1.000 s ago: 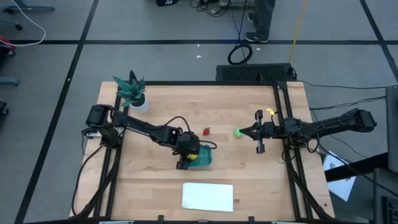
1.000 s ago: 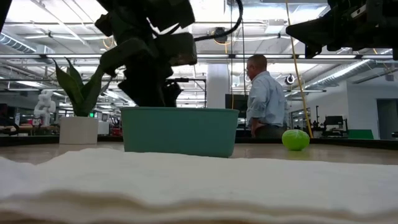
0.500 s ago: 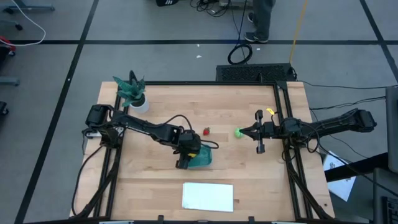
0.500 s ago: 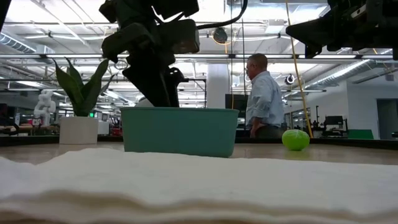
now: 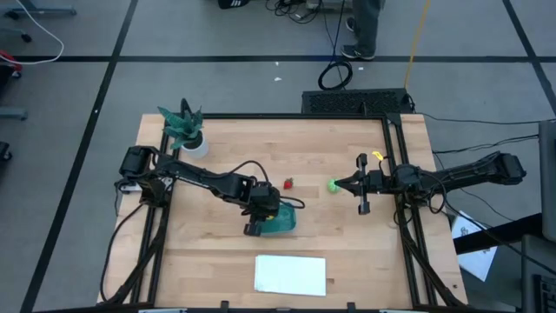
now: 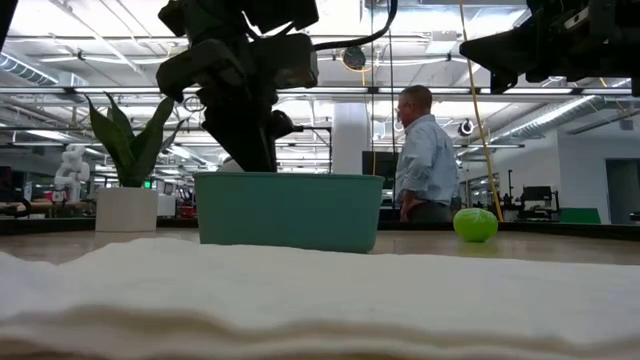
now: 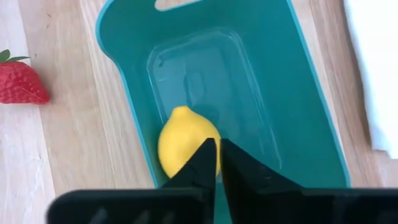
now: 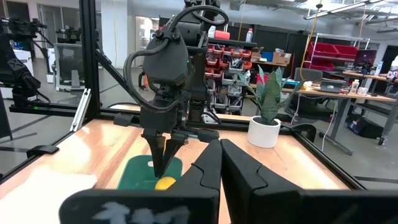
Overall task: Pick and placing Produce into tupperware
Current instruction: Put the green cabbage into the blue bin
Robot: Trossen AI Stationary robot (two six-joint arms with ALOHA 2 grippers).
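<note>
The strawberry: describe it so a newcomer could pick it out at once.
On the light wooden table, find the teal-blue plastic container near the middle, under the left arm. Just beyond its far edge lies a small red toy strawberry with a green leafy cap, directly on the wood. It is the only red piece; the round green fruit lies beside it.

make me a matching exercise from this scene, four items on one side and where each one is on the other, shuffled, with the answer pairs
Items
1. lemon
2. strawberry
3. green fruit
4. left end effector

Places
A. on the bare wood beside the teal tupperware
B. lying inside the teal tupperware
C. shut, above the tupperware
D. on the table just in front of the right end effector

Pairs: 1-B, 2-A, 3-D, 4-C
</note>
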